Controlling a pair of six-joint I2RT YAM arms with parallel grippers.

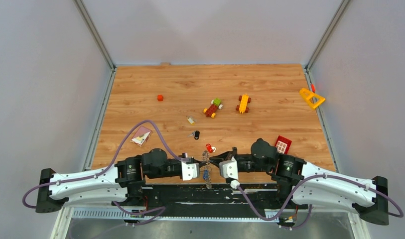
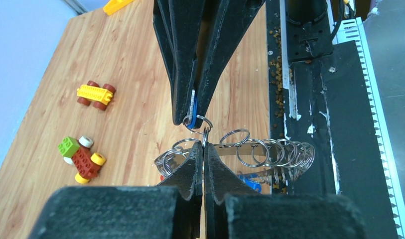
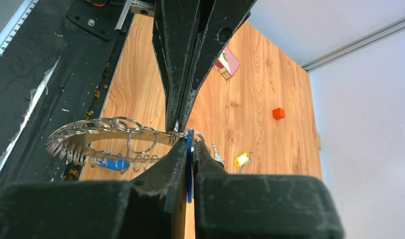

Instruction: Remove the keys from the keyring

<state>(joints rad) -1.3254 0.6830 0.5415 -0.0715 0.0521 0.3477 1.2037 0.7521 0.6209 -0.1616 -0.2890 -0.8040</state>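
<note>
The keyring (image 2: 270, 152) is a flat silver band strung with several small split rings, held up over the table's near edge (image 1: 206, 174). My left gripper (image 2: 204, 146) is shut on its band from one side. My right gripper (image 3: 190, 142) faces it, shut on a blue key (image 3: 190, 149) whose small ring hooks onto the band beside the left fingers (image 3: 178, 117). In the left wrist view the blue key (image 2: 192, 113) shows between the right fingers (image 2: 183, 99). Another blue key (image 3: 110, 163) hangs under the band. Loose keys lie on the wood: yellow (image 1: 191, 119), black (image 1: 196, 134), red (image 1: 210, 148).
Two toy block vehicles (image 1: 213, 107) (image 1: 243, 103) stand mid-table. A yellow triangle (image 1: 311, 98) lies at the right wall, a red cube (image 1: 160, 97) far left, a small card box (image 1: 141, 135) near left, and a red block (image 1: 283, 144) by the right arm. Black matting (image 1: 190, 194) borders the near edge.
</note>
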